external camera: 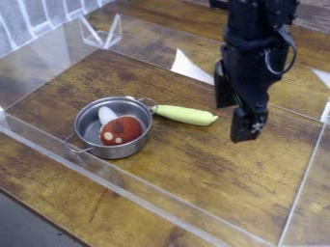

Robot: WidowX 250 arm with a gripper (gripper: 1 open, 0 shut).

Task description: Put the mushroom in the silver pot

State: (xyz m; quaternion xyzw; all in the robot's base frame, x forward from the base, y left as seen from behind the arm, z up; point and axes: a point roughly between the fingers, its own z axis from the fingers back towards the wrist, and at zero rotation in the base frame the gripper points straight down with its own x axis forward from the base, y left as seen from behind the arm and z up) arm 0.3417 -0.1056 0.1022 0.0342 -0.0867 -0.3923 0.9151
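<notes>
Camera view: the small toy mushroom [123, 131], reddish-brown cap with pale spots, lies inside the round shiny steel pot [88, 120], against the wall on the side toward the long yellow-green vegetable [184, 115]. The black gripper [242, 112] hangs pointing down, well apart from the pot, beyond the vegetable's far end, its jaws spread and holding nothing. Judged from this, the placing looks done.

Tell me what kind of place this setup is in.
Probably a robot test bench, not a real kitchen: a wooden tabletop fenced by clear plastic walls, with toy food like the mushroom sitting in a silver pot.
</notes>
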